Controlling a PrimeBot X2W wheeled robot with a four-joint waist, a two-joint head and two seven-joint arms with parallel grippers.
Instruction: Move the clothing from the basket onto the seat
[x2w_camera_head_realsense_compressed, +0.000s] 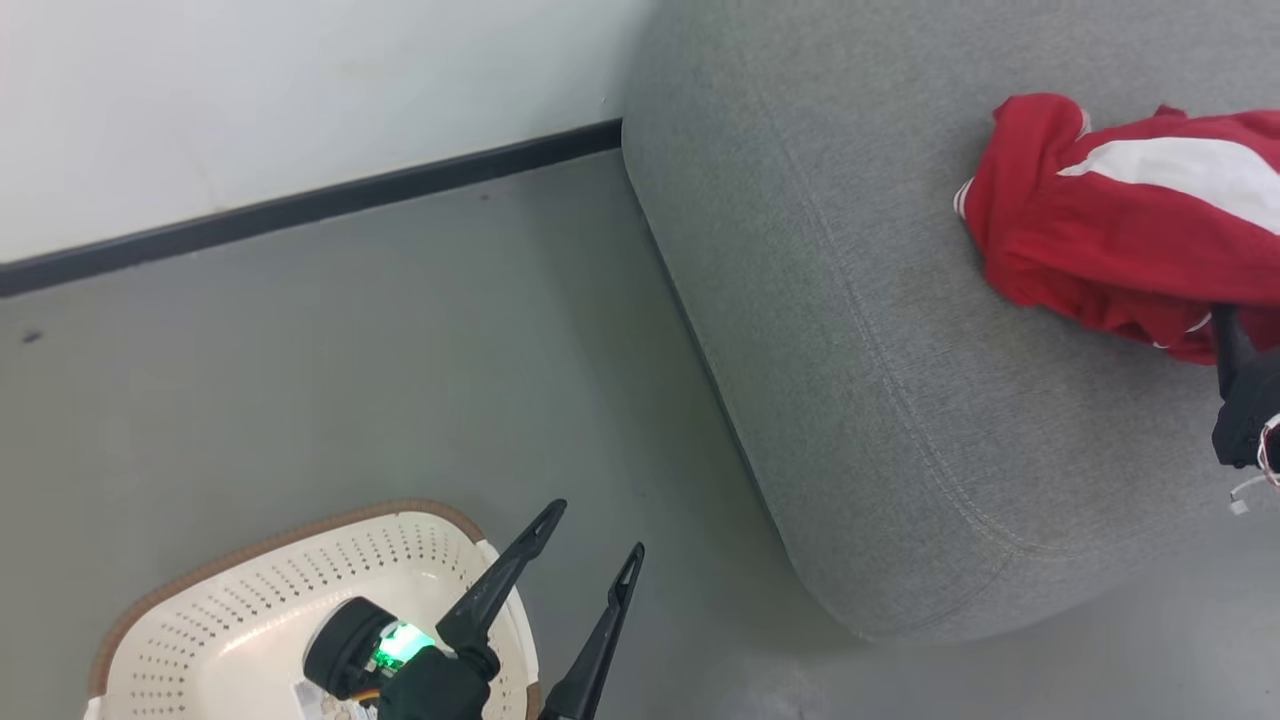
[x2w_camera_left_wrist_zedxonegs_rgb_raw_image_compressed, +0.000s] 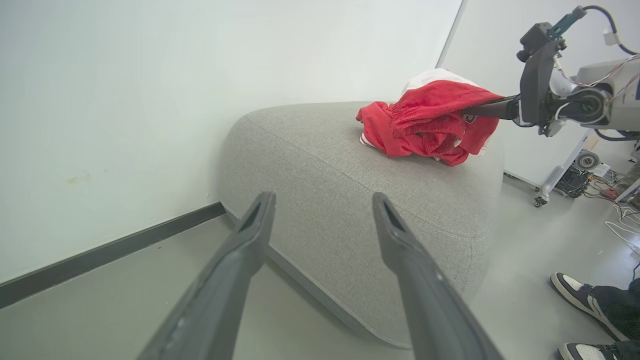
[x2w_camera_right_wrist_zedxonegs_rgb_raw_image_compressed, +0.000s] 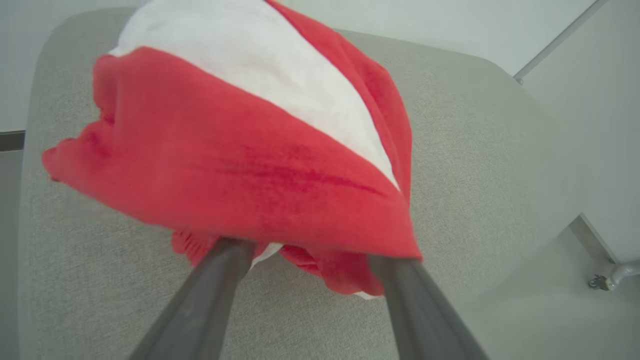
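Red clothing (x2w_camera_head_realsense_compressed: 1100, 230) lies well back from the seat's (x2w_camera_head_realsense_compressed: 850, 350) rounded corner.

left arm (x2w_camera_head_realsense_compressed: 432, 688) forward, jaws spread; right arm (x2w_camera_head_realsense_compressed: 1250, 410) outstretched, jaws apart.

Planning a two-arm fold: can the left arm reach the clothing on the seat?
Probably not from here: left tool sits open by the basket, with floor and much seat between it and the clothing.

Smooth grey floor (x2w_camera_head_realsense_compressed: 350, 380) meets a plain white wall (x2w_camera_head_realsense_compressed: 250, 90) at eleven o'clock, edged by a dark baseboard (x2w_camera_head_realsense_compressed: 300, 205).
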